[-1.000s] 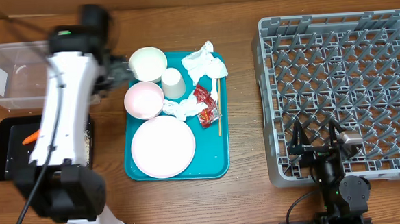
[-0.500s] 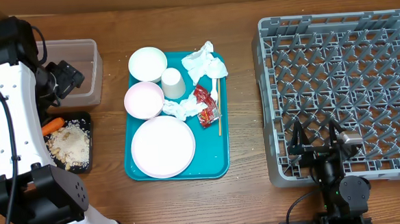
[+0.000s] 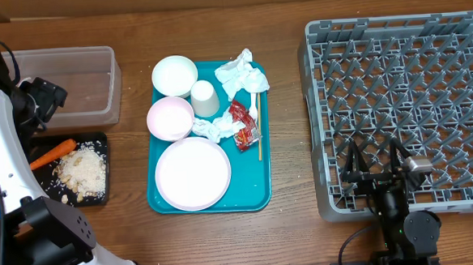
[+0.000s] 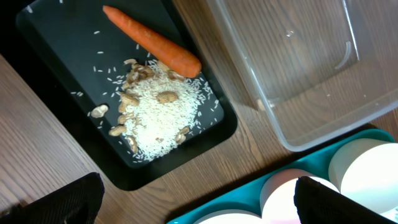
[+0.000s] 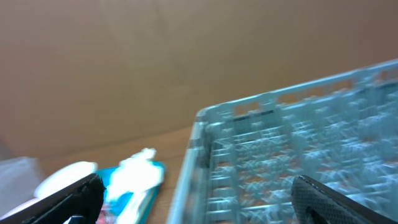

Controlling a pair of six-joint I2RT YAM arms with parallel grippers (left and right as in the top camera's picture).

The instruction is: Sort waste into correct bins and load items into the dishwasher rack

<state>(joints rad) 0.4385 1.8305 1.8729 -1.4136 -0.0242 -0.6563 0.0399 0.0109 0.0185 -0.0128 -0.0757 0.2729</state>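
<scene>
On the teal tray (image 3: 260,201) sit one round white plate (image 3: 192,173), one white bowl, one pink bowl, one cup (image 3: 205,98), two crumpled napkins (image 3: 242,77) (image 3: 214,129), one red wrapper (image 3: 242,122) (crinkled) and one thin stick (image 3: 260,144). One orange carrot (image 3: 53,153) and a pale crumb heap (image 3: 83,171) lie in the black tray (image 4: 56,37), beside the clear tub (image 3: 72,84). The grey pegged rack (image 3: 405,99) stands well right. The left jaws and the right jaws gape, holding nothing.

Bright, even light with soft shadows; the right wrist view blurs the dishwasher rack (image 5: 280,143).

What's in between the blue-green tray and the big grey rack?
Just bare wooden table. In the overhead view, nothing sits on the stretch between the teal tray and the dishwasher rack.
</scene>
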